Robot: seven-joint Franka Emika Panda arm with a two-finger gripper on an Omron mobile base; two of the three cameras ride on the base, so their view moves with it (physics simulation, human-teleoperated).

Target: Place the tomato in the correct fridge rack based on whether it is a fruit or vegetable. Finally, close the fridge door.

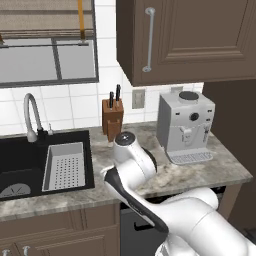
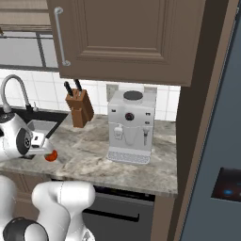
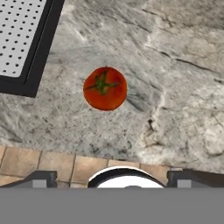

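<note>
Jaws (image 3: 112, 177) spread wide and holding nothing, we hover above the tomato (image 3: 105, 88), which sits alone on the marbled grey bench (image 3: 175, 87), stem spot up, near the bench's front edge. Just beside it lies the black sink (image 1: 20, 165) with its perforated white tray (image 3: 19, 35). Farther along the bench stand a knife block (image 2: 79, 109) and a coffee machine (image 2: 131, 126). We can read no writing or brand anywhere.
</note>
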